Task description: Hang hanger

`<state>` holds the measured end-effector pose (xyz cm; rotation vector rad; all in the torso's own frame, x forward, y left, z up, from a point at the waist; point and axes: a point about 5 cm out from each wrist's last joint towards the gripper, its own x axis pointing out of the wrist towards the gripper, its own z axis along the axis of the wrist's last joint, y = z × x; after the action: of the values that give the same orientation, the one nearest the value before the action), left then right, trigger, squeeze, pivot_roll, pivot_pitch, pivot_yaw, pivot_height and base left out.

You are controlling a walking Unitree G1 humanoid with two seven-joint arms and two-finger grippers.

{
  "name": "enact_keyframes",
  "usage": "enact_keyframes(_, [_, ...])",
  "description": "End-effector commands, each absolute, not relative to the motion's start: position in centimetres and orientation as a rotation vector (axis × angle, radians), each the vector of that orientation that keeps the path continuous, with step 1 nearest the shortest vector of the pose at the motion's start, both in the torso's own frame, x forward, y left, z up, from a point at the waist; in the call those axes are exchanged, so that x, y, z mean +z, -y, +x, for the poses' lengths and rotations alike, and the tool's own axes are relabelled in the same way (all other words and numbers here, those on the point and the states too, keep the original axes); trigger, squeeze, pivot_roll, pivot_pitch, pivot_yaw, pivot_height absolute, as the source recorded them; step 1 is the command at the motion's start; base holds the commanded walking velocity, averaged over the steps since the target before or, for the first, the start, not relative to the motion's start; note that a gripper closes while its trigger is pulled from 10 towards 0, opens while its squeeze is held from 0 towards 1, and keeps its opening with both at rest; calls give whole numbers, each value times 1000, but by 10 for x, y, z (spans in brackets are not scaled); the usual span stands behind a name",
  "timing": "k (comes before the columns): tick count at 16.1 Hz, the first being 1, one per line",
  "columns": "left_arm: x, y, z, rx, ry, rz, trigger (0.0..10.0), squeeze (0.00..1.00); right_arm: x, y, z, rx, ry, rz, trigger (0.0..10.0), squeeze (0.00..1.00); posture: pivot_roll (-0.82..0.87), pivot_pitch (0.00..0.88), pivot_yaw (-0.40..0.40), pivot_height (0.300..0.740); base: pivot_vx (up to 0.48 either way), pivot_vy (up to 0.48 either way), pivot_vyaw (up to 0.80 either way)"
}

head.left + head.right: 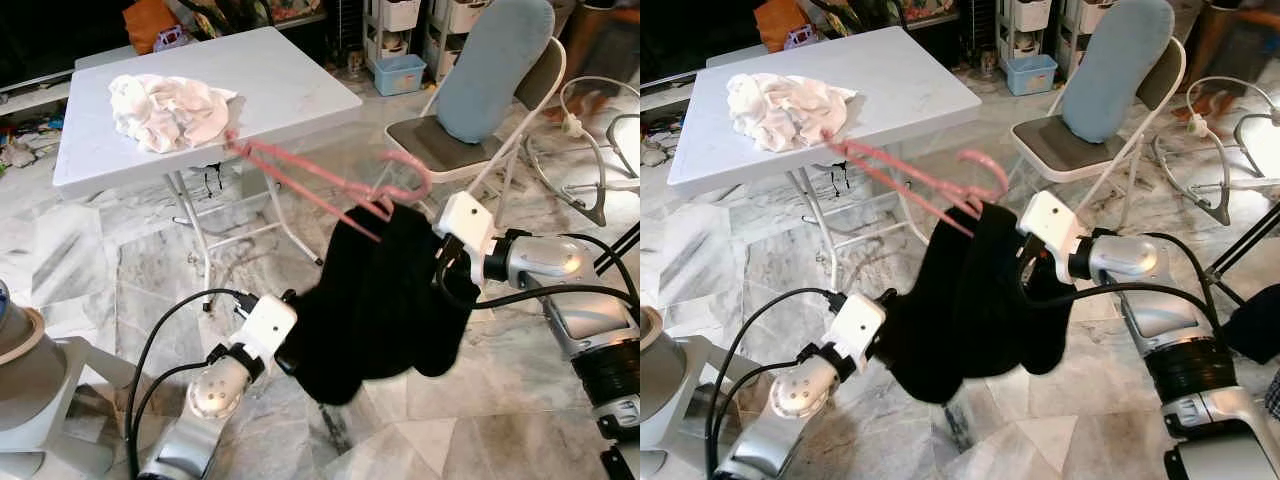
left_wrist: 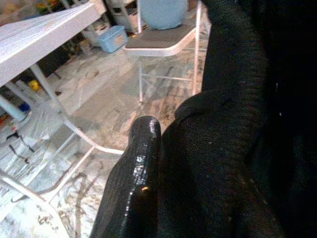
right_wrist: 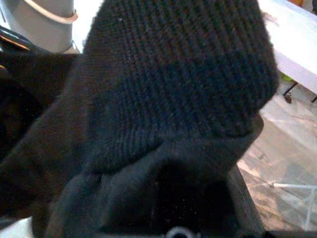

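I hold a black knit garment (image 1: 375, 300) between both arms, a pink hanger (image 1: 330, 182) threaded through its top. Left claw (image 1: 290, 355) and right claw (image 1: 445, 270) are buried in cloth; I cannot tell their grip. No rail in sight; next I must find one.

A lived-in home room: marble floor (image 1: 130, 250), white folding table (image 1: 290, 90) with crumpled laundry (image 1: 165, 112), folding chair (image 1: 470, 130), storage bins (image 1: 400, 72)

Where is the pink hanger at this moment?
In the left eye view, the pink hanger is mid-air at centre, its lower end inside the black knitted garment between both arms, in front of the white folding table.
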<state>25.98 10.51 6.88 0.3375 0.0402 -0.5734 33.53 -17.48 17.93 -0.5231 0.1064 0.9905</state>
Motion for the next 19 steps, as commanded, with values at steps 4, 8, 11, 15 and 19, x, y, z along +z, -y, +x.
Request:
enact_keyframes(4, [71, -100, 244, -739, -19, 386, 10000, 1000, 181, 167, 354, 887, -73, -655, 10000, 0, -90, 55, 56, 740, 0, 0, 0])
enact_keyframes(8, [73, -99, 243, -748, -16, 376, 10000, 1000, 182, 166, 358, 882, -74, -616, 10000, 0, -91, 51, 52, 740, 0, 0, 0])
enact_keyframes(11, [101, -91, 246, -794, 152, 526, 10000, 1000, 168, 178, 354, 929, -135, -658, 10000, 0, -81, 51, 48, 740, 0, 0, 0])
enact_keyframes(15, [103, -94, 243, -864, 148, 561, 10000, 1000, 163, 200, 352, 992, -182, -983, 10000, 0, -86, 46, 53, 740, 0, 0, 0])
enact_keyframes(19, [99, -93, 239, -880, 126, 564, 10000, 1000, 163, 207, 352, 1051, -203, -1141, 10000, 0, -85, 43, 53, 740, 0, 0, 0])
